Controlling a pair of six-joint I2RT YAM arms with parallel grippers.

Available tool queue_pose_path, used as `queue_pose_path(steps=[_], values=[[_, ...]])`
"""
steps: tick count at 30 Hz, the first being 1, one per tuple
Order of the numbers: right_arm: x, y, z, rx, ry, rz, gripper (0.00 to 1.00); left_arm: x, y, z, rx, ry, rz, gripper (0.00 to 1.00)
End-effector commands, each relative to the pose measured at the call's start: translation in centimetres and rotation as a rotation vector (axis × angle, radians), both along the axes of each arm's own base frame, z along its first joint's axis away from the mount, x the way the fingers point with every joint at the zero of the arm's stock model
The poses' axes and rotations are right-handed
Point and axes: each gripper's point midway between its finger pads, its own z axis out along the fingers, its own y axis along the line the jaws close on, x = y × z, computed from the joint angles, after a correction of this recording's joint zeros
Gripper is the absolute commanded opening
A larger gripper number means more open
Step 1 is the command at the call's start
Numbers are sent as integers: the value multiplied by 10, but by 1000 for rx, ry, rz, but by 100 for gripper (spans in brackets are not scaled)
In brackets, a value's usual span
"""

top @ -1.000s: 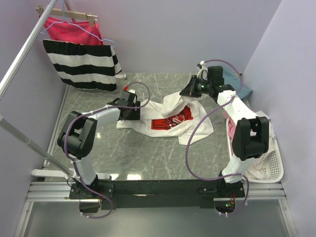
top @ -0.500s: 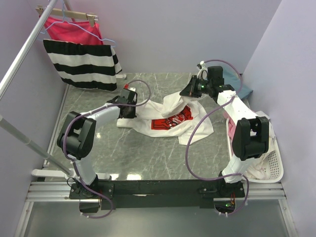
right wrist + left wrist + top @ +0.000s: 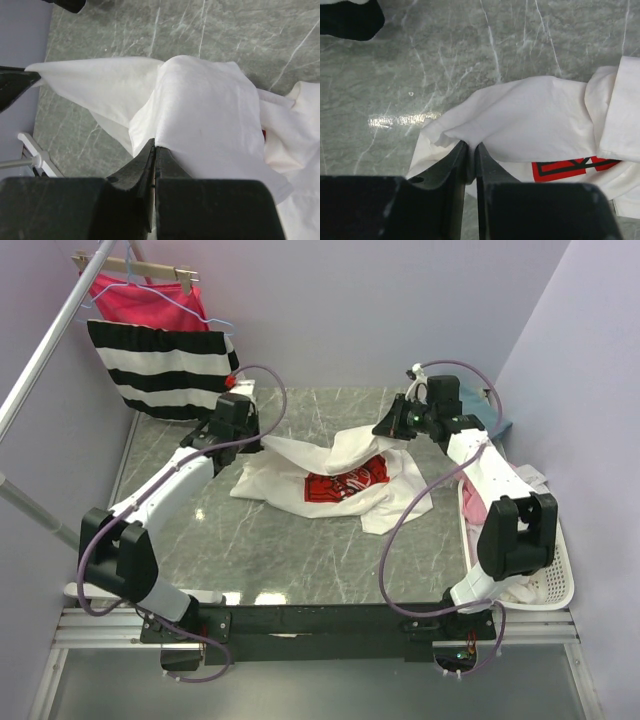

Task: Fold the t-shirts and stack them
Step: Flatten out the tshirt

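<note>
I have two hands: my left hand [image 3: 259, 438] and right hand [image 3: 383, 430]. One white tee [image 3: 300, 476] on one counter [image 3: 300, 555], one teal-blue tee [image 3: 497, 422]. One basket [image 3: 563, 575] holds pale tees [image 3: 522, 589] too bunched to count. Two hung garments: striped garment [image 3: 165, 370], red-pink garment [image 3: 140, 302].

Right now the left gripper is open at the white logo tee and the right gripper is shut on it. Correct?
Not quite. The left gripper is not open: the left wrist view shows its jaws closed on a fold of the white logo tee. The right gripper is shut on the tee, as you said.
</note>
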Motion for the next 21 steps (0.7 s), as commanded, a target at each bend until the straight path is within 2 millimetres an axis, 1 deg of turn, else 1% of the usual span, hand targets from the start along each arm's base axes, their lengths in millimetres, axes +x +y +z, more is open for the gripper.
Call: queue_pose_path(steps=[1,2,3,5,7,8,9,10,11,12,13,14,15,16,17,18,19,20,21], values=[[-4,-6,22,-13,-74,-8,0,-6,2,-2,-23,5,-14,15],[-5,-4,22,-4,-72,-2,0,-6,0,-4,-32,10,-22,1],[-6,-4,20,1,-65,0,0,-8,-2,-8,-38,19,-29,1],[-6,-3,19,4,-63,3,0,-8,-3,-11,-41,27,-32,1],[-6,-4,23,0,-71,3,0,-6,-1,-3,-53,3,-12,1],[-7,-5,30,-2,-89,-2,0,-4,2,5,-62,-16,4,1],[-8,-7,35,-5,-104,-13,0,-3,11,24,-79,-61,26,1],[-9,-9,43,-4,-123,-22,0,-4,16,37,-93,-86,37,1],[-16,-12,62,0,-172,-28,0,-4,21,56,-116,-123,50,1],[-19,-16,71,-7,-195,-46,0,-8,35,87,-142,-190,75,1],[-25,-18,84,-7,-227,-52,0,-13,42,105,-152,-230,92,1],[-37,-21,111,-8,-297,-55,0,-18,49,128,-157,-281,104,1],[-45,-24,121,-14,-316,-63,0,-31,61,157,-164,-352,134,1],[-53,-25,134,-12,-347,-66,0,-39,65,173,-170,-385,139,1],[-69,-28,159,-6,-409,-71,0,-49,70,189,-172,-405,147,1],[-80,-31,166,-11,-418,-77,0,-64,75,209,-184,-447,149,1],[-89,-32,175,-10,-441,-80,0,-73,80,219,-189,-471,162,1],[-110,-36,198,4,-507,-85,0,-84,85,236,-203,-505,172,1],[-123,-38,203,4,-518,-95,0,-103,92,248,-212,-528,180,1]])
